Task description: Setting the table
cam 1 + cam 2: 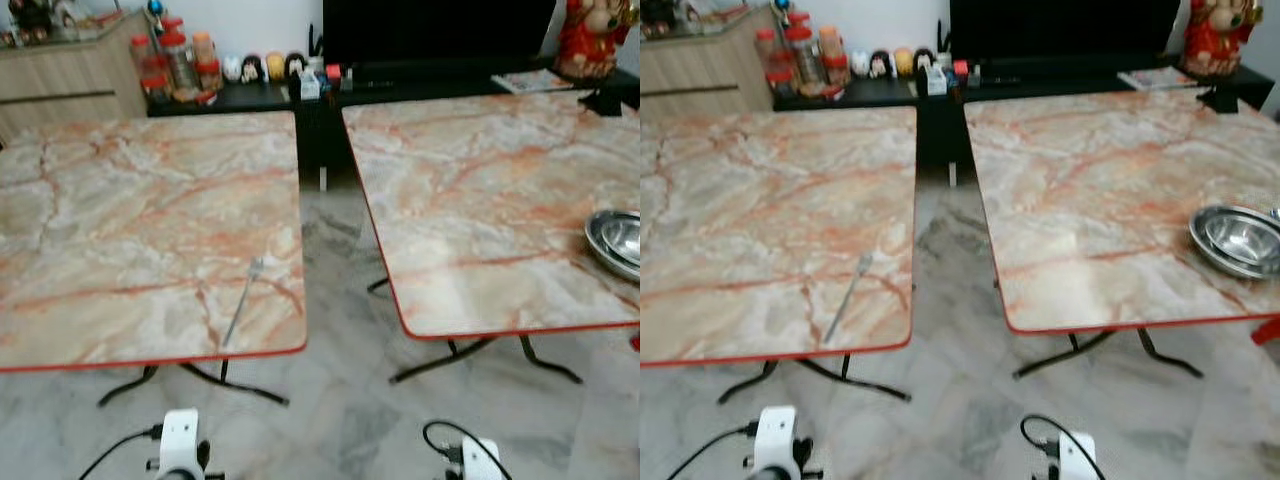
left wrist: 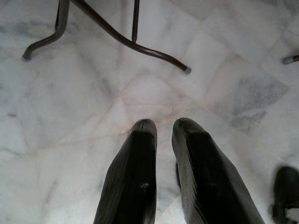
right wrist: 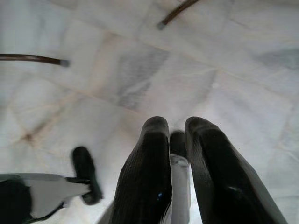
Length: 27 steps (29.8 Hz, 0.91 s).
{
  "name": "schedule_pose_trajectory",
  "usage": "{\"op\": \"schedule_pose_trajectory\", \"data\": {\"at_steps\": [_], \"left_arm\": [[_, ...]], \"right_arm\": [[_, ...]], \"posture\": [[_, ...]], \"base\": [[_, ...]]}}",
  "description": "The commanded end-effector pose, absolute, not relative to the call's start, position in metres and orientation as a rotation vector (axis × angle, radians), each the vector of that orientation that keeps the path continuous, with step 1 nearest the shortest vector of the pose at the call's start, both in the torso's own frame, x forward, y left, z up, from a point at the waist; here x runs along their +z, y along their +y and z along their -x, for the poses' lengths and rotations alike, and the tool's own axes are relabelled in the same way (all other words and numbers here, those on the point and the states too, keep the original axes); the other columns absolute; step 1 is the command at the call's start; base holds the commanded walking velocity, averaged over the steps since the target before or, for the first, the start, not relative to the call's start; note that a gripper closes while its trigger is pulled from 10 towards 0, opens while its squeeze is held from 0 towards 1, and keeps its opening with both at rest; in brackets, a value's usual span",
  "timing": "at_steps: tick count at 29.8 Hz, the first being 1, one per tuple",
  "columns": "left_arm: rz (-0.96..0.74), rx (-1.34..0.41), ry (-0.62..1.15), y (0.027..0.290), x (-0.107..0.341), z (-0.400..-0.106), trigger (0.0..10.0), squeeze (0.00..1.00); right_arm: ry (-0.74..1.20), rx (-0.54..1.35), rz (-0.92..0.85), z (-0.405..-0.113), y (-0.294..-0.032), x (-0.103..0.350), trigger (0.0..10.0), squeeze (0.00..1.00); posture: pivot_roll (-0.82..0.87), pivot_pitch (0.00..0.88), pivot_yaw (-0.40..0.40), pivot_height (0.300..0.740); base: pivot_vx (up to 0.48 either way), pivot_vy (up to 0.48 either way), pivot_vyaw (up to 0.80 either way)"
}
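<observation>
On the left square table with the pink marble top and red rim [image 1: 120, 220] lies one thin silver fork [image 1: 243, 300], near the front edge, by the corner next to the gap. Across that gap stands a second table just like it [image 1: 1090, 190]. Round shiny steel bowls [image 1: 1238, 240], one inside another, sit near its right side; the right eye view shows the whole stack, the left eye view cuts it at the edge. Down low, both arms hang over the pale marble floor [image 2: 70, 116]. Seen from its wrist, the left gripper [image 2: 163, 128] has its black fingers nearly together, holding nothing. The right gripper [image 3: 176, 126] holds nothing either; the pale slim thing beyond its fingers is part of my stand.
</observation>
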<state>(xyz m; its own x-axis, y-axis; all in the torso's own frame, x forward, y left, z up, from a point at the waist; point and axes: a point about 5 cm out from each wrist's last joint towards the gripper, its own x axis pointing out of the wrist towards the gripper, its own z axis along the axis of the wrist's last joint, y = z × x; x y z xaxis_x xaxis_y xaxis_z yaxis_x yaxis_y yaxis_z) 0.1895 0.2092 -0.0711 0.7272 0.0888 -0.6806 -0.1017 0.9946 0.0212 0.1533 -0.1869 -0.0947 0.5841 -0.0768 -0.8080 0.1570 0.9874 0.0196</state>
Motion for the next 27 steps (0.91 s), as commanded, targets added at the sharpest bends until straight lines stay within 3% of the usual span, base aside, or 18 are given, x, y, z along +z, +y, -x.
{"op": "schedule_pose_trajectory", "data": {"at_steps": [1,27], "left_arm": [[0.023,0.108,0.749,0.2075,-0.0708,-0.1910,10.0,0.00],[0.029,0.119,0.742,0.2068,-0.0695,-0.1942,10.0,0.00]], "right_arm": [[0.934,-0.154,-0.093,-0.1528,-0.1905,-0.0943,10.0,0.00],[0.928,-0.159,-0.101,-0.1562,-0.1893,-0.0932,10.0,0.00]], "posture": [[-0.04,0.000,0.041,0.740],[-0.04,0.000,0.041,0.740]], "base": [[0.000,0.364,0.00],[0.000,0.361,0.00]]}}
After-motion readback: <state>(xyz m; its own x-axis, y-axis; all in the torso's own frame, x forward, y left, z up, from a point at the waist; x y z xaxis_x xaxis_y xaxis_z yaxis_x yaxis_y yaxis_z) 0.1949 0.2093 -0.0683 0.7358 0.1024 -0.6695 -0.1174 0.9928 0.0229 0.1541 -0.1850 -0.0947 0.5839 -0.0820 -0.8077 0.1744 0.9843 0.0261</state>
